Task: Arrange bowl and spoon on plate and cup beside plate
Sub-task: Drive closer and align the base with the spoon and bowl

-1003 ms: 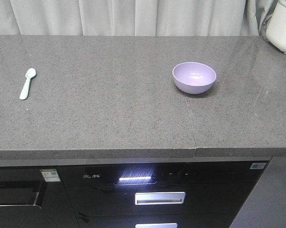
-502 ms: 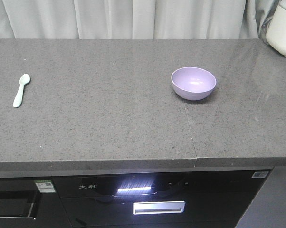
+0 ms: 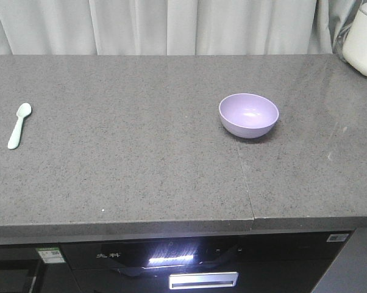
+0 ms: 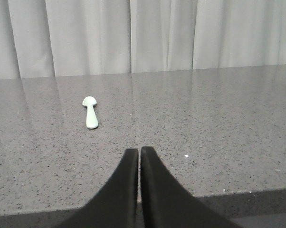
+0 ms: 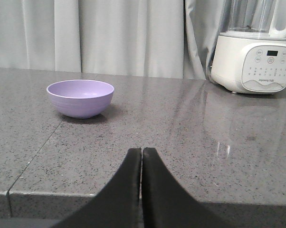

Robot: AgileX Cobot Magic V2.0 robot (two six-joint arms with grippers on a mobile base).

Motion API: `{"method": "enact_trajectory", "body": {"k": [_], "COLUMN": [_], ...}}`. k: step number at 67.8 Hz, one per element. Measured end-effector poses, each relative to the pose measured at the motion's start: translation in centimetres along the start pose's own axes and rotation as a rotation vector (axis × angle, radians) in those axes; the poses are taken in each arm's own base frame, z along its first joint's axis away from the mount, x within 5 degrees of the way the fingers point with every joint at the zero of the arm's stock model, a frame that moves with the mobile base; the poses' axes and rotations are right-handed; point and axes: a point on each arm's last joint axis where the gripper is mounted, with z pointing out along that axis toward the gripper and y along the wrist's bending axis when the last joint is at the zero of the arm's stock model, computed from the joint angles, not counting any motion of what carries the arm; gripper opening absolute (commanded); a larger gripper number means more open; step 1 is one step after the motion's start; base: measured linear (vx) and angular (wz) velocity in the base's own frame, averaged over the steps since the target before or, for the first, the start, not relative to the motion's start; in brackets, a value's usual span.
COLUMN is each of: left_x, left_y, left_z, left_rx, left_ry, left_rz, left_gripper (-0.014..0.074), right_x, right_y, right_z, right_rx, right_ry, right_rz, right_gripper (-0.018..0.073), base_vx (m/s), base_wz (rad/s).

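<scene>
The lavender bowl (image 3: 249, 115) sits upright right of the counter's middle; the right wrist view has the bowl (image 5: 80, 98) ahead and to the left. The mint-green spoon (image 3: 19, 126) lies flat near the left edge, and the spoon (image 4: 90, 112) shows ahead-left in the left wrist view, head pointing away. My left gripper (image 4: 139, 151) is shut and empty above the counter's front edge. My right gripper (image 5: 141, 151) is also shut and empty at the front edge. Neither gripper appears in the front view. The plate and the cup are out of view.
A white blender base (image 5: 252, 61) stands at the back right of the grey stone counter (image 3: 141, 165). A seam (image 3: 244, 177) crosses the counter below the bowl. Pale curtains (image 3: 171, 24) hang behind. A dark appliance front (image 3: 202, 268) sits under the counter edge.
The front view has shifted: the counter, bowl and spoon sit lower in frame, the spoon also further left, and less of the appliance front shows. Bowl and spoon keep their places on the counter.
</scene>
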Motion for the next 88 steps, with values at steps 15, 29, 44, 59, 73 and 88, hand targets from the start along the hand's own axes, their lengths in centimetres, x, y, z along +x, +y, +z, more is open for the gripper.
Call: {"method": "enact_trajectory", "body": {"k": [15, 29, 44, 59, 73, 88], "left_x": [0.00, 0.00, 0.00, 0.00, 0.00, 0.00], "left_y": [0.00, 0.00, 0.00, 0.00, 0.00, 0.00], "left_z": [0.00, 0.00, 0.00, 0.00, 0.00, 0.00], "left_rx": [0.000, 0.000, 0.000, 0.000, 0.000, 0.000], "left_ry": [0.000, 0.000, 0.000, 0.000, 0.000, 0.000], "left_rz": [0.000, 0.000, 0.000, 0.000, 0.000, 0.000], "left_gripper": [-0.0007, -0.0007, -0.0007, -0.0007, -0.0007, -0.0007], "right_x": [0.00, 0.00, 0.00, 0.00, 0.00, 0.00], "right_y": [0.00, 0.00, 0.00, 0.00, 0.00, 0.00], "right_z": [0.00, 0.00, 0.00, 0.00, 0.00, 0.00], "right_rx": [0.000, 0.000, 0.000, 0.000, 0.000, 0.000], "right_ry": [0.000, 0.000, 0.000, 0.000, 0.000, 0.000], "right_rz": [0.000, 0.000, 0.000, 0.000, 0.000, 0.000], "right_gripper": [-0.0003, -0.0003, -0.0003, -0.0003, -0.0003, -0.0003], "base_vx": [0.06, 0.05, 0.04, 0.03, 0.03, 0.03], "base_wz": [-0.01, 0.00, 0.00, 0.01, 0.00, 0.00]}}
